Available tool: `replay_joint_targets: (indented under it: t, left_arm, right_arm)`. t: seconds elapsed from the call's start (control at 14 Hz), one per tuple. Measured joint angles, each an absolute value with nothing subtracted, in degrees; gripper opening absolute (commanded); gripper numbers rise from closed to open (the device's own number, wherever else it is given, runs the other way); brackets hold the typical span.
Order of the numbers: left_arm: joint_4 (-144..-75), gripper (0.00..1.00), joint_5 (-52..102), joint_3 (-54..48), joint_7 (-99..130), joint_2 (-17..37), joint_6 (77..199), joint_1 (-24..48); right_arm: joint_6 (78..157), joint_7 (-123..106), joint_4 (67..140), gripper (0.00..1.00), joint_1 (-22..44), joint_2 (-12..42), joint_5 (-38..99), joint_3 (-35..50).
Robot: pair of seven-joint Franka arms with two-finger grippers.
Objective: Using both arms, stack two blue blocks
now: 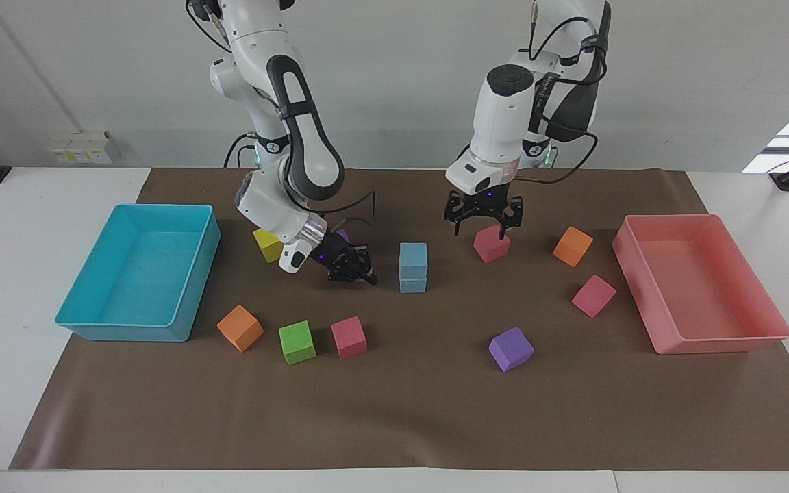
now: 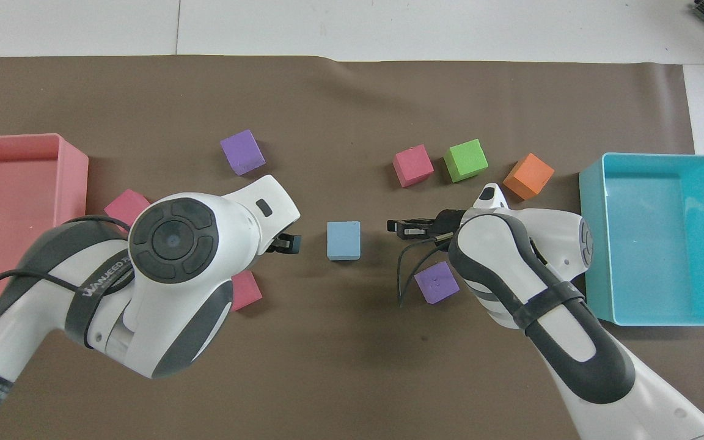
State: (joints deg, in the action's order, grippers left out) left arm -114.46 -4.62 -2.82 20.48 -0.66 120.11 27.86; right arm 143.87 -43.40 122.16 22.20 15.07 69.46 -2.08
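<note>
- nearest the robots, a yellow cube point(image 1: 267, 244) sits on the brown mat point(image 1: 394, 424) toward the right arm's end, with a purple cube point(image 2: 436, 283) close by it, mostly hidden behind the right arm in the facing view.
- the right gripper point(image 1: 353, 270) hangs low over the mat beside the stack, apart from it; its fingertips are pressed together and it carries nothing.
- the left gripper point(image 1: 482, 218) is raised over a pink cube point(image 1: 491, 244), not touching it; its fingers are spread wide and it is empty.
- the two blue blocks point(image 1: 413, 267) stand one on top of the other in the middle of the mat, between the two grippers, edges lined up; from overhead they read as a single blue square point(image 2: 344, 240).
- an orange cube point(image 1: 572, 246) and another pink cube point(image 1: 593, 295) lie toward the left arm's end, near a pink tray point(image 1: 648, 322).
- a turquoise tray point(image 1: 120, 332) sits at the right arm's end.
- farthest from the robots lie an orange cube point(image 1: 240, 328), a green cube point(image 1: 297, 342), a pink cube point(image 1: 348, 337) and a second purple cube point(image 1: 511, 348).
</note>
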Motion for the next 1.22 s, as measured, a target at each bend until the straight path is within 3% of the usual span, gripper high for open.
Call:
replay_joint_targets:
  t: [0.21,0.29,0.36,0.43,0.5,0.57,0.86,1.22]
  left_arm:
    - [-115.3,1.0,-4.62,-2.73,15.16,-2.86,117.57,23.56]
    - [-115.23,1.0,-4.51,-2.64,13.42,-3.21,117.07,21.87]
    - [-114.98,1.0,-3.89,-2.56,11.63,-3.67,116.62,20.18]
    - [-114.22,1.0,-2.44,-2.47,9.14,-4.26,115.13,18.29]
    - [-112.74,1.0,-1.06,-2.37,6.37,-4.72,112.77,16.32]
    - [-110.51,1.0,0.1,-2.3,3.02,-5.09,109.69,14.19]
    - [-100.26,1.0,1.2,-2.11,-7.22,-5.68,98.12,7.13]
    - [-89.79,1.0,1.23,-2.1,-8.62,-4.35,87.3,4.71]
  right_arm:
    - [144.36,-42.23,120.67,0.01,19.49,14.63,59.47,-2.98]
    - [143.99,-40.09,120.18,0.12,18.03,14.17,54.63,-3.05]
    - [143.02,-37.16,119.73,0.29,16.69,13.53,49.39,-3.1]
    - [140.98,-33.47,118.92,0.38,15.37,12.75,43.57,-3.14]
    - [138.15,-29.94,117.74,0.56,14.13,11.95,38.54,-3.16]
    - [134.46,-26.75,116.1,1.0,12.83,11.18,34.2,-3.18]
    - [123.34,-19.51,110.79,1.0,8.77,9.22,24.22,-3.35]
    - [113.99,-6.55,107.83,1.0,8.06,6.14,6.12,-3.39]
